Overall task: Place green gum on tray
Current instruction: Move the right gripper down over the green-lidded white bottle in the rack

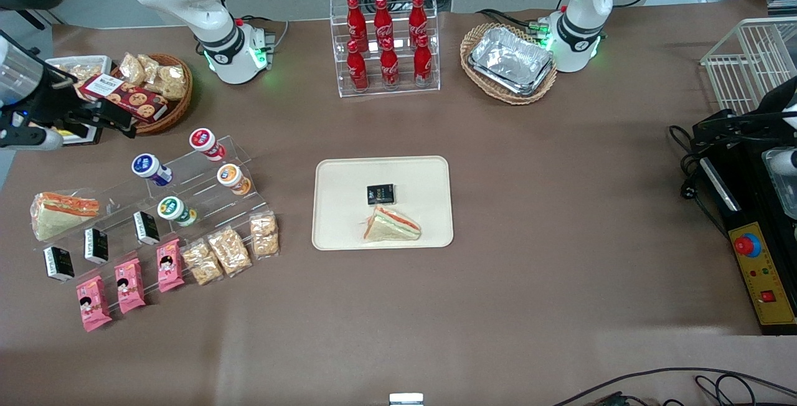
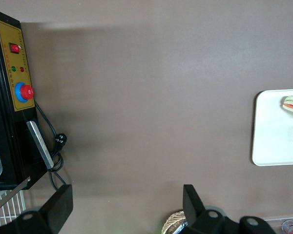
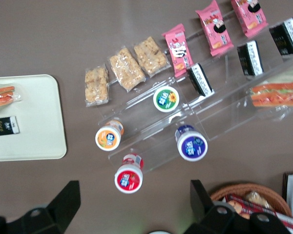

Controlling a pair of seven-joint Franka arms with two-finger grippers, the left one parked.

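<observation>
Green gum (image 3: 166, 99) lid print clear only from wrist; end effector (image 3: 134, 202) wide, above rack, tray (image 1: 336, 207) apart

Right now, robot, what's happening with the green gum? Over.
Gripper open, empty, above the table near the snack basket. Green gum on the clear rack, untouched. Tray holds sandwich and black packet; room left.

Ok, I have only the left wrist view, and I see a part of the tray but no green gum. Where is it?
Observer: The green gum sits on the clear stepped rack, toward the working arm's end of the table.
Operator: Is the gripper near it?
Observer: The gripper hangs open and empty above the table, farther from the front camera than the rack.
</observation>
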